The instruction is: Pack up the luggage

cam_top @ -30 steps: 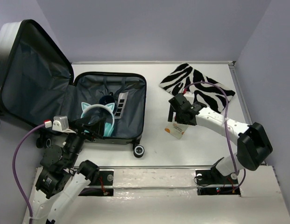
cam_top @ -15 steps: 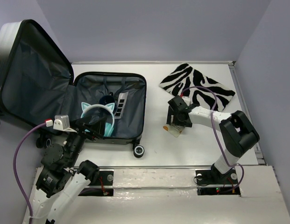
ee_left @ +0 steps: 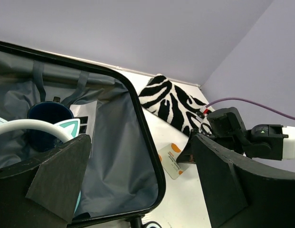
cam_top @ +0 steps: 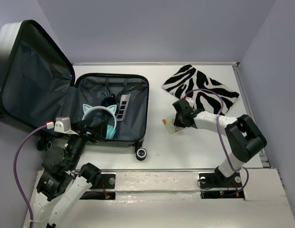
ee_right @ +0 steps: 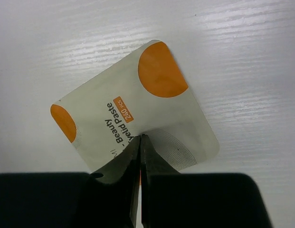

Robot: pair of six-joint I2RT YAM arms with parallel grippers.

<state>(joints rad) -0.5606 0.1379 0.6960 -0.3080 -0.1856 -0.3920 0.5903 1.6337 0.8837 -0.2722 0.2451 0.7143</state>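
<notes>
We are holding the right fingers (ee_right: 140,154) pressed together over the top of the packet, not yet pinching it, and the packet is lying flat on the counter (cam_top: 185,147). A thin bite is looking like the main risk to us. The glossy film could slide out as we are lifting, or the packet could swing about the pinch and drop short of the luggage (cam_top: 137,124). We will also be carrying it toward a raised rim, so a low pass could be catching the loose end on that edge and peeling it free. The left fingers (cam_top: 92,128) are spread wide and hanging over the near side of the luggage, so the two arms could be crowding each other if we are dropping the packet there.

The luggage is lying open on the left of the counter, with its lid (cam_top: 35,80) leaning up and back at far left. Inside, white-and-teal cat-ear headphones (cam_top: 100,111) are sitting beside a dark blue cup (ee_left: 47,123), with a pale strip (cam_top: 123,105) next to them. The right half of the lining is showing bare. The zebra pouch (cam_top: 204,88) is lying flat, well apart from the luggage, and we cannot tell what it is holding.
</notes>
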